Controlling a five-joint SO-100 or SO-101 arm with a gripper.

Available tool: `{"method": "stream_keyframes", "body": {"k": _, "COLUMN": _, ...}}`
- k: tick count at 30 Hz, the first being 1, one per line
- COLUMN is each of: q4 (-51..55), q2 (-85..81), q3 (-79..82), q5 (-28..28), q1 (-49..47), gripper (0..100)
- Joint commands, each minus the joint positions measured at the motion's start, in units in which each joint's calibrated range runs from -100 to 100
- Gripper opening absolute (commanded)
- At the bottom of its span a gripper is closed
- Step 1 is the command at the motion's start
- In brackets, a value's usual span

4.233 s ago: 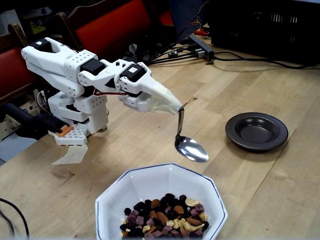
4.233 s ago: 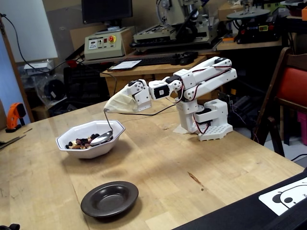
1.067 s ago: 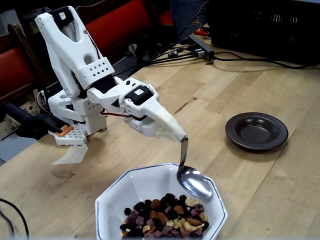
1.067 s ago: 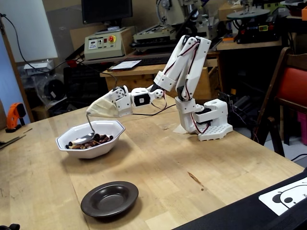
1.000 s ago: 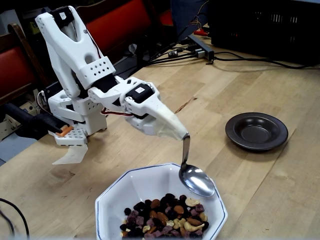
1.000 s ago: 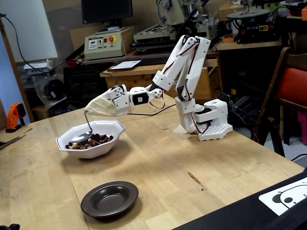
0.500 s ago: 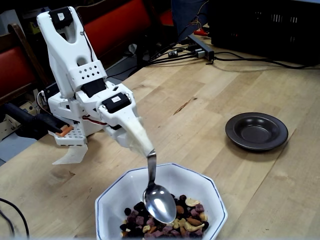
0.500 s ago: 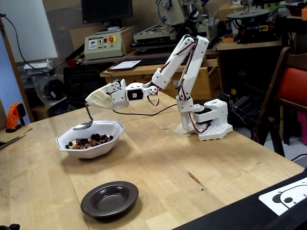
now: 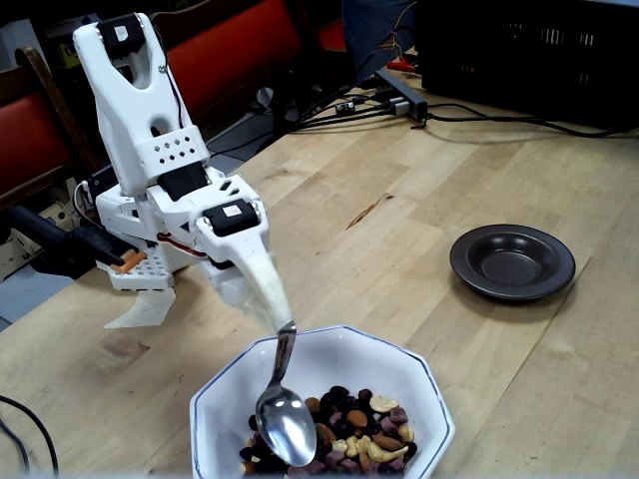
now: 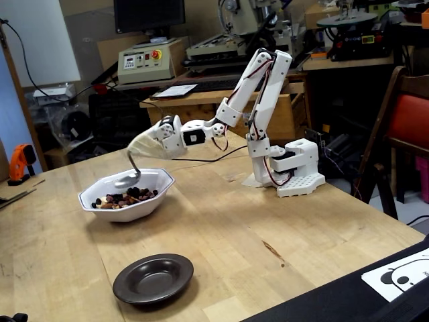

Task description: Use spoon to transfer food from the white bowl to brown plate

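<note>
In both fixed views my gripper point(image 9: 284, 321) point(image 10: 133, 151), wrapped in cream tape, is shut on the thin handle of the silver spoon point(image 9: 286, 427) point(image 10: 127, 180). The spoon hangs down into the white bowl point(image 9: 404, 361) point(image 10: 127, 209). Its shiny oval bowl looks empty and sits just over the left side of the food point(image 9: 351, 427) point(image 10: 122, 197), a heap of nuts and dried fruit. The brown plate point(image 9: 512, 261) point(image 10: 153, 278) is empty on the wooden table, well apart from the white bowl and the arm.
The arm's white base point(image 9: 150, 261) point(image 10: 295, 171) stands on the table beside the bowl. Cables point(image 9: 419, 112) and a black crate point(image 9: 539, 50) lie at the far table edge. A workbench with machines point(image 10: 201, 60) and a red chair point(image 10: 409, 121) are behind.
The arm reached out and swung the spoon from the bowl's right rim across to the left. In the last half second the spoon sank lower over the food.
</note>
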Motion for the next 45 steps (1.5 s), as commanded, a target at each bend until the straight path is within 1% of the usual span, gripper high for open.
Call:
{"method": "stream_keyframes", "body": {"k": 1, "q4": -1.2, "q2": -1.3, "q3": 0.7, "q5": 0.7, "q1": 1.0, "gripper": 2}}
{"method": "stream_keyframes", "body": {"k": 7, "q4": -1.3, "q2": -1.3, "q3": 0.9, "q5": 1.8, "q1": 1.0, "gripper": 2}}
{"method": "stream_keyframes", "body": {"k": 15, "q4": -1.3, "q2": -1.3, "q3": 1.3, "q5": 8.4, "q1": 0.9, "gripper": 2}}
{"method": "stream_keyframes", "body": {"k": 28, "q4": -0.9, "q2": -1.0, "q3": 1.4, "q5": 16.8, "q1": 0.8, "gripper": 2}}
{"method": "stream_keyframes", "body": {"k": 31, "q4": -0.6, "q2": -0.6, "q3": 1.4, "q5": 17.5, "q1": -0.4, "gripper": 2}}
{"method": "stream_keyframes", "body": {"k": 36, "q4": -0.9, "q2": -0.5, "q3": 1.4, "q5": 17.7, "q1": -7.5, "gripper": 2}}
{"method": "stream_keyframes", "body": {"k": 39, "q4": -0.9, "q2": -0.4, "q3": 1.5, "q5": 17.7, "q1": -9.9, "gripper": 2}}
{"method": "stream_keyframes", "body": {"k": 45, "q4": -0.5, "q2": -0.4, "q3": 1.5, "q5": 17.7, "q1": -10.5, "gripper": 2}}
